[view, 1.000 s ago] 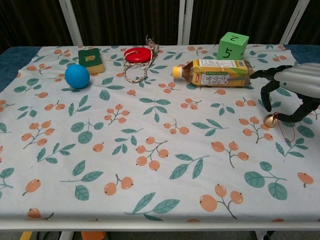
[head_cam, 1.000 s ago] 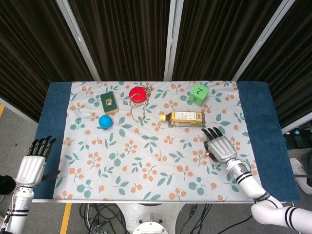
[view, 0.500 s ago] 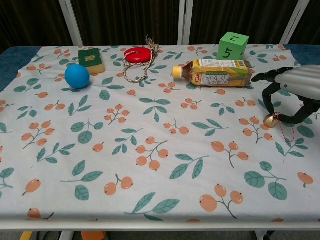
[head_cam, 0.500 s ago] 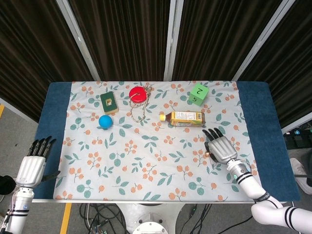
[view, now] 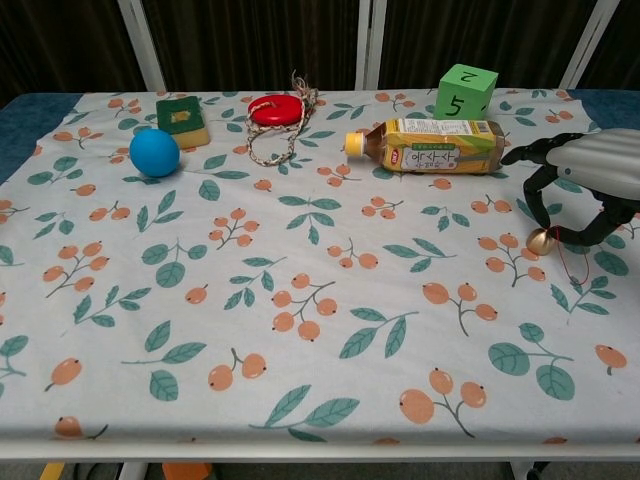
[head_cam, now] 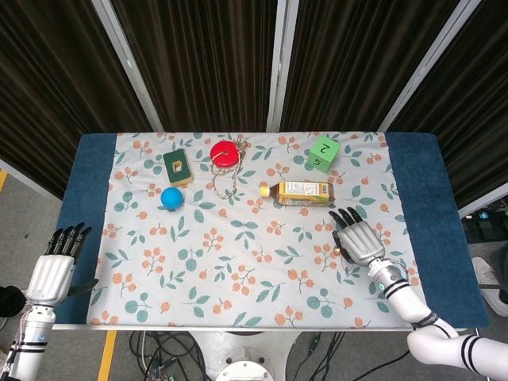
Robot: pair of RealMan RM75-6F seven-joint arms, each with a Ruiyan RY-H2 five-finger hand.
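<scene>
My right hand (head_cam: 359, 240) (view: 590, 170) arches palm-down over a small gold bell (view: 541, 240) (head_cam: 336, 252) with a thin red string, which rests on the floral cloth at the right. One fingertip (view: 538, 222) touches the bell's top, and the thumb stands a little to its right. The bell is not pinched. My left hand (head_cam: 51, 270) hangs off the table's front left corner with its fingers straight, holding nothing.
A tea bottle (head_cam: 300, 191) (view: 432, 145) lies on its side just beyond the right hand. A green numbered cube (head_cam: 323, 152) stands behind it. At the back left are a red disc (head_cam: 225, 152) with a cord, a blue ball (head_cam: 171, 198) and a green block (head_cam: 178, 166).
The right hand's fingers have curled slightly closer around the bell, one fingertip coming down onto its top. The left hand has not moved.
</scene>
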